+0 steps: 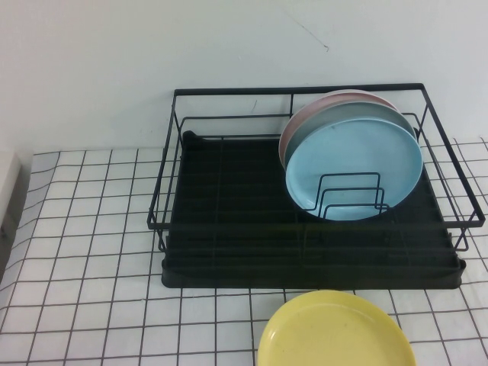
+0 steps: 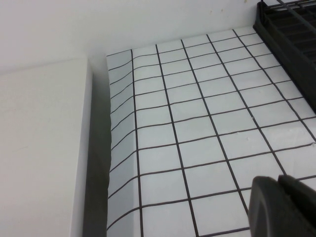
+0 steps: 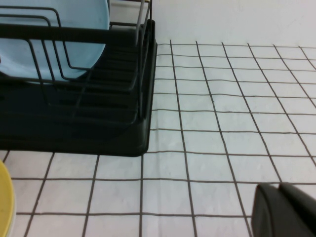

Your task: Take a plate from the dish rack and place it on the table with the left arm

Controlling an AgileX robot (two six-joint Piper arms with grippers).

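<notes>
In front of the dish rack [image 1: 313,191] the yellow plate [image 1: 335,332] is lying flat on the surface [image 1: 91,252] | left claw [image 2: 284,207] and right claw [image 3: 286,210] are hanging low beside the rack, empty, closed | you are parking: avoid the wires.

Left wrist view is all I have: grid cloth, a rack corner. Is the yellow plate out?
Observer: Yes. The yellow plate lies flat on the table, in front of the rack.
Operator: What's in the rack?
Observer: A blue plate on edge at its right, a pink plate behind.
Operator: Grippers?
Observer: Left gripper is over cloth left of the rack; right gripper is over cloth near its right front corner.
</notes>
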